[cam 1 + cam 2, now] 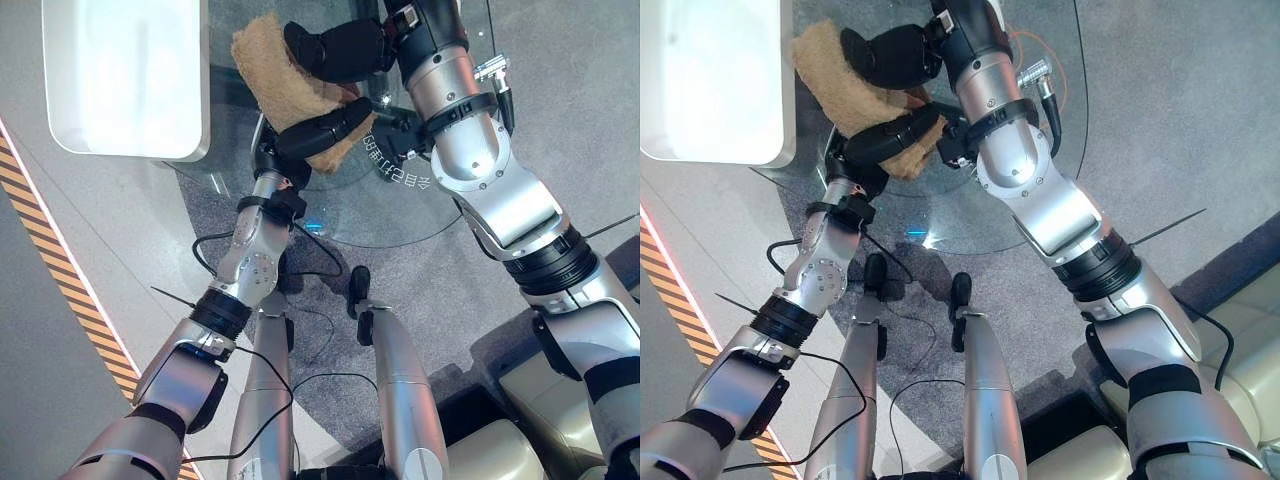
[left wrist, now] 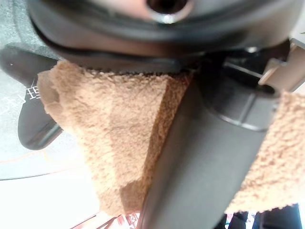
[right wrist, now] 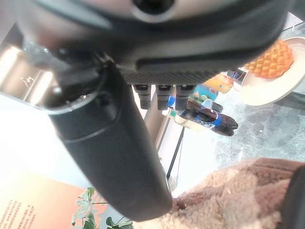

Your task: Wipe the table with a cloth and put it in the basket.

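Seen from the head, looking down on a round glass table (image 1: pixel 400 215) standing on grey carpet. Brown fuzzy cloth (image 1: pixel 268 62) held up above the far left part of the glass, just beside a white rounded surface (image 1: pixel 125 75) further to the left. Left hand (image 1: pixel 325 128) gripping the near edge of the cloth, thumb running alongside in the left wrist view with cloth (image 2: pixel 114 143) bunched around it. Right hand (image 1: pixel 335 50) resting on top of the cloth at its far side, dark bulk covering the fabric; whether those fingers are curled or flat: cannot tell. In the right wrist view, past the hand, cloth (image 3: pixel 238 195) below, and farther off a plate of orange fruit (image 3: pixel 271 64) and several bottles (image 3: pixel 205 114).

Judged stage: gathering the cloth up, with both hands on the cloth and the cloth held off the glass. How much of the surface has been covered: not readable here. Left to do: finishing gathering the cloth up, carrying it to the basket and dropping it in.
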